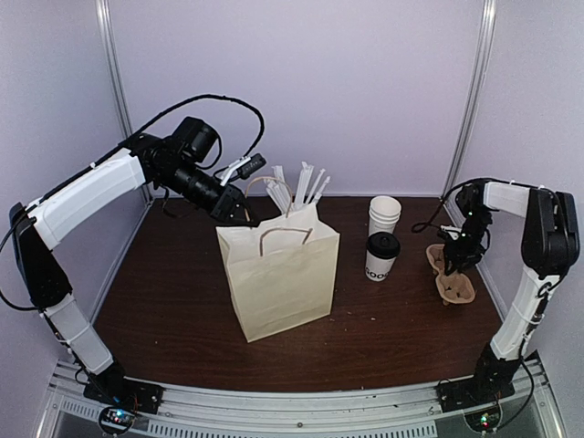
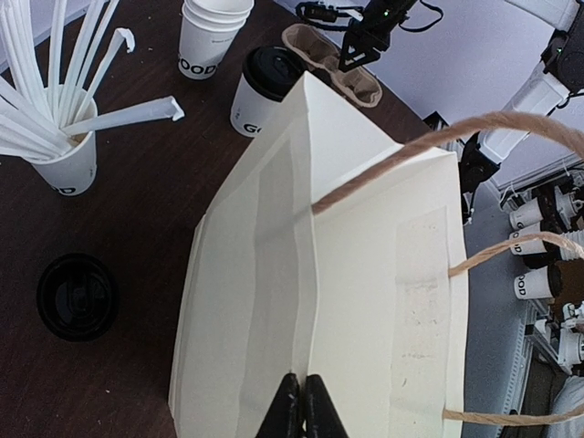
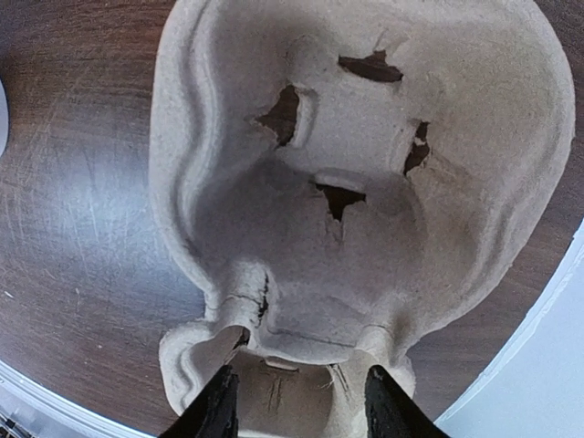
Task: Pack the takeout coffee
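We find the left tool [image 2: 301,411] with its two fingers pressed together on the rim of a cream paper bag [image 2: 365,274] directly beneath it. We judge this pinch is meant to steady the bag upright for loading. Ahead of that tool the bag's folded top runs away to a peak, and a twine handle [image 2: 429,146] arches over on the tool's right. To the tool's left, a loose black lid [image 2: 78,297] lies on the dark desk [image 2: 155,228], with a cup of white straws [image 2: 64,155] farther out. Past the bag's far peak stands the takeout coffee [image 2: 265,87], a white cup with its black lid on. It is upright on the desk, outside the bag, and neither tool touches it. A stack of lidless cups [image 2: 212,36] sits just beyond it.

The right tool [image 3: 301,406] has its fingers apart, straddling the narrow middle of a moulded pulp cup carrier [image 3: 365,182] lying right below it. We cannot tell whether the fingers touch the pulp. We judge it is lined up to take the carrier, which would hold the coffee. The coffee stands near this tool, off to its side and apart from the carrier.

The left arm rises from its base, bends at a raised elbow and reaches across to the bag's rear side, wrist angled downward. The right arm stands tall, folds at the top, and its wrist points straight down.
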